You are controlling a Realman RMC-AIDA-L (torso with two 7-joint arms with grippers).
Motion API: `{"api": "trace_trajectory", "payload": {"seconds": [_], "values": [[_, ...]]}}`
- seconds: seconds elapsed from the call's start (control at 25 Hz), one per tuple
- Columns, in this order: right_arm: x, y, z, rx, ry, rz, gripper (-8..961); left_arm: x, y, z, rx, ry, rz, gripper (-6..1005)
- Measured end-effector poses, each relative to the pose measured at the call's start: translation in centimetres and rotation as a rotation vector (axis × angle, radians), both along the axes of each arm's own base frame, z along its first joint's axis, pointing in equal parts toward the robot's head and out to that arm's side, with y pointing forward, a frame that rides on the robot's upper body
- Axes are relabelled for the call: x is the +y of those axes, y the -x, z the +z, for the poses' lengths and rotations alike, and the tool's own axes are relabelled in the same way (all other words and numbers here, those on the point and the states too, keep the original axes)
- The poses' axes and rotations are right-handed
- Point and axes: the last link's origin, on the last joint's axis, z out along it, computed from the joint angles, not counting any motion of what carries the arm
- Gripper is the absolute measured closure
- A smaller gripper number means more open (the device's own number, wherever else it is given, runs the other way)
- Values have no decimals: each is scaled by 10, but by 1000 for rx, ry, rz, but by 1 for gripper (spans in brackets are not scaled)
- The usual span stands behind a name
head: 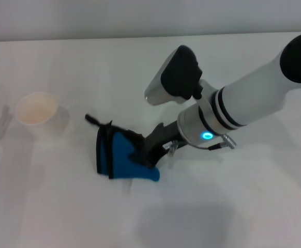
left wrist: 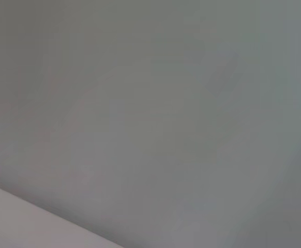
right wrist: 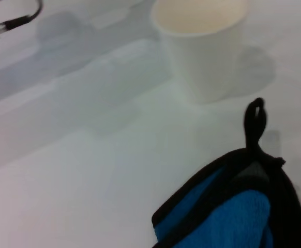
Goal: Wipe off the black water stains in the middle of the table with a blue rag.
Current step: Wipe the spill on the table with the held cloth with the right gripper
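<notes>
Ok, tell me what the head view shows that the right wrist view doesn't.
Only the head view shows the right arm's tool shut on the blue rag, pressing it to the table. Only the right wrist view shows the rag's black loop tab close up. Both show the rag, the white paper cup and the table. Neither shows any black stain.

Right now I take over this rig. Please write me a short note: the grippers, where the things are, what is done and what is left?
Right gripper: shut on the blue rag, pressing it on the table.
Left gripper: not in view.
Stains: none visible around the rag; under it I cannot tell.
White cup: upright, to the rag's left, apart from it.
Left: lift the rag, check the spot beneath, wipe again if needed.
</notes>
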Motion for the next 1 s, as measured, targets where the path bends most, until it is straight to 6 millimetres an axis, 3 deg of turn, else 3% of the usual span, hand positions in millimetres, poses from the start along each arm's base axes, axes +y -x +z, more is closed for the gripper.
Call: {"api": "trace_trajectory", "payload": {"seconds": [0.48,0.68,1.0], "values": [[29,-23,16,-11,-160,-71,848,-1,-1,-1,-4,-2,-4,108],[28,-29,11,-29,-176,-78,847,-1,-1,0,-4,-3,-5,108],[16,-18,-1,-17,-123,-36,847,-1,-1,0,-4,-3,-6,108]]}}
